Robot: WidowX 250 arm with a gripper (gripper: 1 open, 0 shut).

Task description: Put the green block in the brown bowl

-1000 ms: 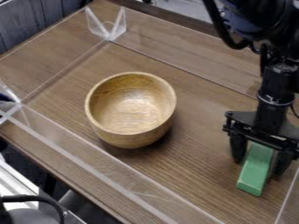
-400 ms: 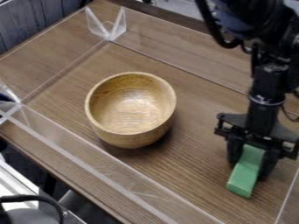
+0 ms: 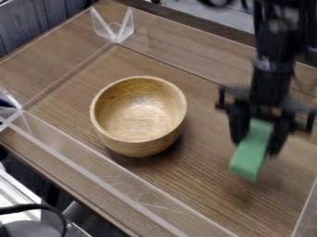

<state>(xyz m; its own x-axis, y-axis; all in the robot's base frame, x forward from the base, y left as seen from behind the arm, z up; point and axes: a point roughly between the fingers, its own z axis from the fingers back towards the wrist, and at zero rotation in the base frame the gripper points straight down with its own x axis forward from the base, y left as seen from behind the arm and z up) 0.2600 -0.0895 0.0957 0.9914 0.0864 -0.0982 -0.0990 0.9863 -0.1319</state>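
The green block [image 3: 251, 157] hangs tilted above the table at the right, its upper end between the black fingers of my gripper [image 3: 261, 128], which is shut on it. The arm rises from the gripper toward the top right and is blurred by motion. The brown bowl [image 3: 140, 114] sits left of the gripper in the middle of the wooden table, round and empty. A gap of table separates the bowl's right rim from the block.
A low clear plastic wall [image 3: 50, 141] rings the wooden tabletop [image 3: 186, 185], with a clear corner bracket [image 3: 115, 28] at the back. A dark cable [image 3: 31, 222] lies off the table's front left edge.
The gripper closed on the green block and lifted it off the table, moving up and slightly left toward the bowl. The bowl has not moved.
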